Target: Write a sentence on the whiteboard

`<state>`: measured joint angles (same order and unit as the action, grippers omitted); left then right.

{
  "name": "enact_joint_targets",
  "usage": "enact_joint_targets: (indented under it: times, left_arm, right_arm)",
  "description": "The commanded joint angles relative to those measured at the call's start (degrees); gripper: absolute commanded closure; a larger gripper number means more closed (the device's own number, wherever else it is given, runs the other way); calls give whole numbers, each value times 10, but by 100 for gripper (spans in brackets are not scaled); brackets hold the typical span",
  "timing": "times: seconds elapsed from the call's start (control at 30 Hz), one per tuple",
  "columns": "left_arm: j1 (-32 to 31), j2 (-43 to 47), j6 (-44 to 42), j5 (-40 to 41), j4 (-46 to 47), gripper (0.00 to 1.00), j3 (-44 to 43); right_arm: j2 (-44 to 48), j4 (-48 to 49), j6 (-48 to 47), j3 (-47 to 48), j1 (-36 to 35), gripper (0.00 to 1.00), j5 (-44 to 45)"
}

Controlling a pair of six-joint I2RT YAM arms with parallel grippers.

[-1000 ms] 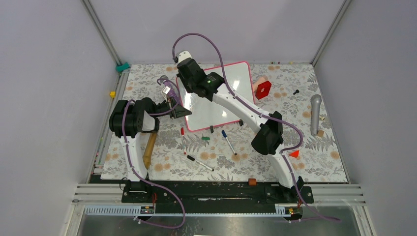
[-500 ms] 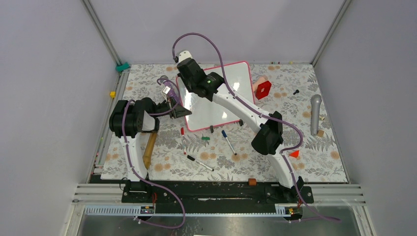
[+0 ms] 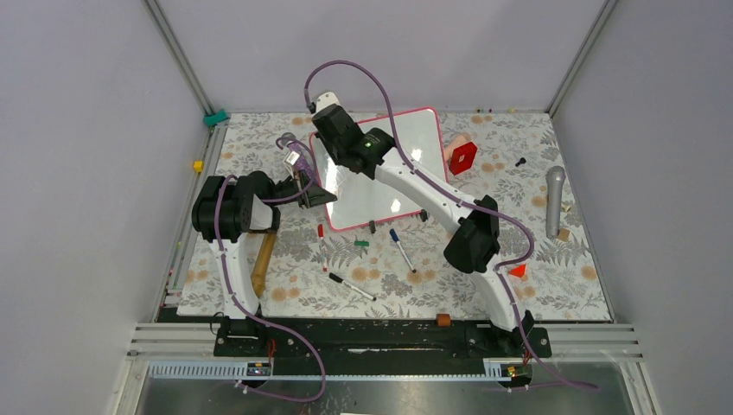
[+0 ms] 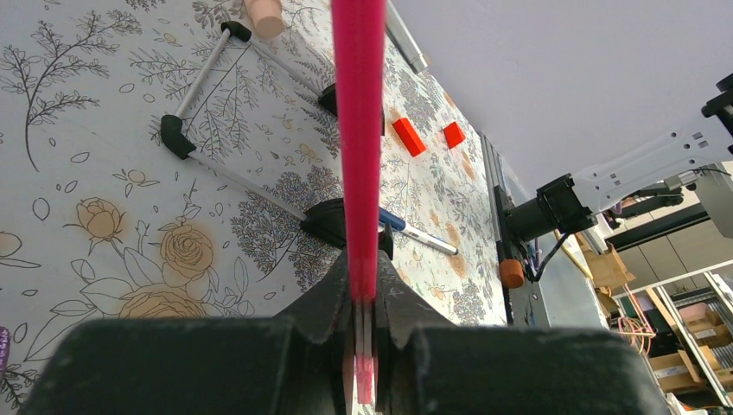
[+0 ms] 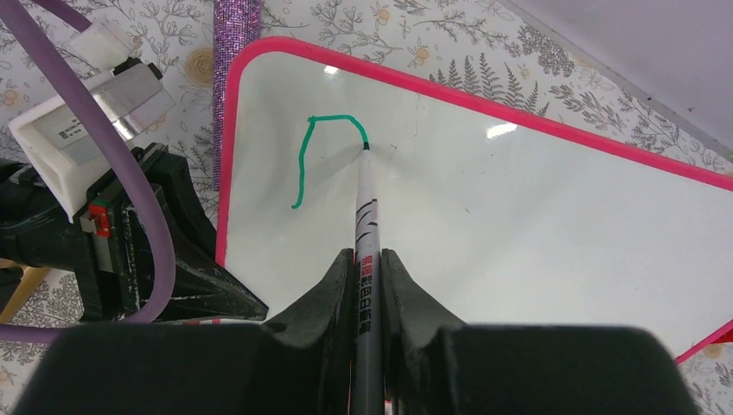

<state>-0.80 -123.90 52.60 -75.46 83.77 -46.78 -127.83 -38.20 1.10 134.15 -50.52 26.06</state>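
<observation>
– Over on the far side of the table [image 3: 553, 277], roughly in the middle, is the whiteboard [image 3: 367, 203]. It's glossy white with a thin pink-red frame. Anyone tell what step this is?

– Very start of the writing, I'd say. So far the sentence [image 5: 303, 164] is one green hooked stroke up by the board's far-left corner. It goes up, across, then curls down. Probably part of a first letter, nothing readable yet.

– And the claws?

– The right gripper [image 5: 368, 259] is pinched tight on a marker [image 5: 364, 203]. The tip is touching the board right at the end of that green line. The left gripper [image 4: 364, 294] is clamped onto the board's left frame edge, I guess to steady it.

– So what's next?

– My guess is it drags the tip on with light contact to finish that letter, then lifts between strokes. The left clamp needs to stay firm or the board could skate around on that slick surface.

– How does the rest of the board look?

– Blank and shiny, just some glare spots. It seems propped up a bit, but I can't tell how steeply. A few loose pens [image 3: 400, 248] lie on the table just near of it.
</observation>
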Motion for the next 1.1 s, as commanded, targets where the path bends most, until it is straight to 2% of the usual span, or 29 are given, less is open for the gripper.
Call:
enact_joint_targets:
  times: [0.0,0.63,1.07]
  left_arm:
    - [-12,-14,-5,-12,2,100,-8]
    - [-12,-14,-5,-12,2,100,-8]
    - [-12,-14,-5,-13,3,100,-8]
  right_arm:
    - [28,-15,-5,-15,2,100,1]
    - [17,-14,17,1,2,100,-79]
    - [11,-16,19,3,2,100,-78]
